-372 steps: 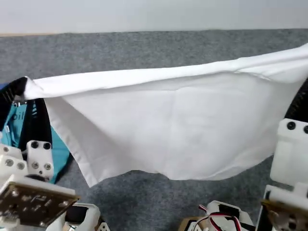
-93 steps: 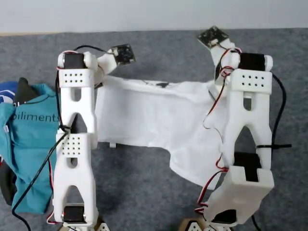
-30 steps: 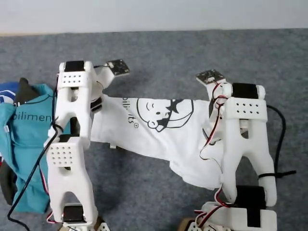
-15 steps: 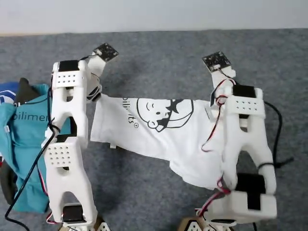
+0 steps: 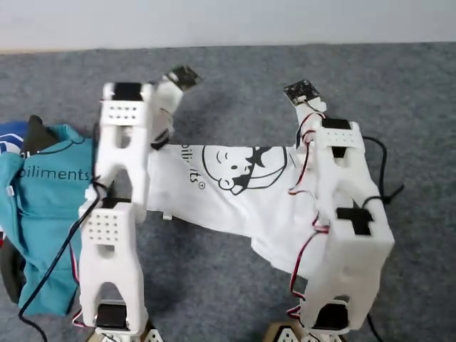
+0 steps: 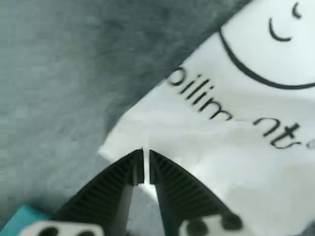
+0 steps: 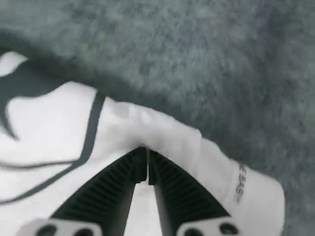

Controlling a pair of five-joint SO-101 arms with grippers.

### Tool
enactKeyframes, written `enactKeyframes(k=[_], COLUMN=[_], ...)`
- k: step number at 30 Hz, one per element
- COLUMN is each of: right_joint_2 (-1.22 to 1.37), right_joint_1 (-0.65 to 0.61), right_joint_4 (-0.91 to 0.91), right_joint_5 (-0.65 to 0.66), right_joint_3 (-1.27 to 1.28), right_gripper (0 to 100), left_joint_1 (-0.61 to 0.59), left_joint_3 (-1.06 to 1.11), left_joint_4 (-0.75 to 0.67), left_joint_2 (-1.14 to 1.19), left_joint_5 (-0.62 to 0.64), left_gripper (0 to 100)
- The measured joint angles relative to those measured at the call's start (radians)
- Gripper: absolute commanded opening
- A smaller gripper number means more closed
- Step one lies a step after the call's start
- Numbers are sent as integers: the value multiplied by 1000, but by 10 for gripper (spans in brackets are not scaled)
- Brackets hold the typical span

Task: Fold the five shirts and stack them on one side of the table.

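High view: the white shirt (image 5: pixel 235 192) is lying print-up on the grey table (image 5: pixel 235 78), both arms leaning over its far corners, a teal shirt (image 5: pixel 43 206) heaped beside it.

Left wrist view: the left gripper (image 6: pixel 145 153) is sitting closed at the shirt's corner; whether it is pinching cloth cannot be told.

Right wrist view: the right gripper (image 7: pixel 147 150) is sitting closed likewise at a hem.

The shirt seems to be folded in half already; next, the far edge probably needs straightening.
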Motion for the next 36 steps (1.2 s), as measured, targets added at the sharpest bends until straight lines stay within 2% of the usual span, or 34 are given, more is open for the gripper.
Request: enactKeyframes(k=[6,14,23,28,36], right_joint_2=[219,422,470,477,546], right_joint_1=[43,60,74,66,25], right_joint_4=[58,275,451,526,534], right_joint_5=[0,-2,0,0,0], right_joint_3=[-310,-695,-888,-970,-976], right_gripper=[10,10,10,10,10], left_joint_1=[2,-37,-86,-64,84], left_joint_3=[-55,-218,-242,-138,226], left_joint_4=[-5,89,100,100,100], left_joint_2=[117,190,187,41,-201], left_joint_5=[-18,-57,-94,-94,-94], left_gripper=[23,23,58,58,58])
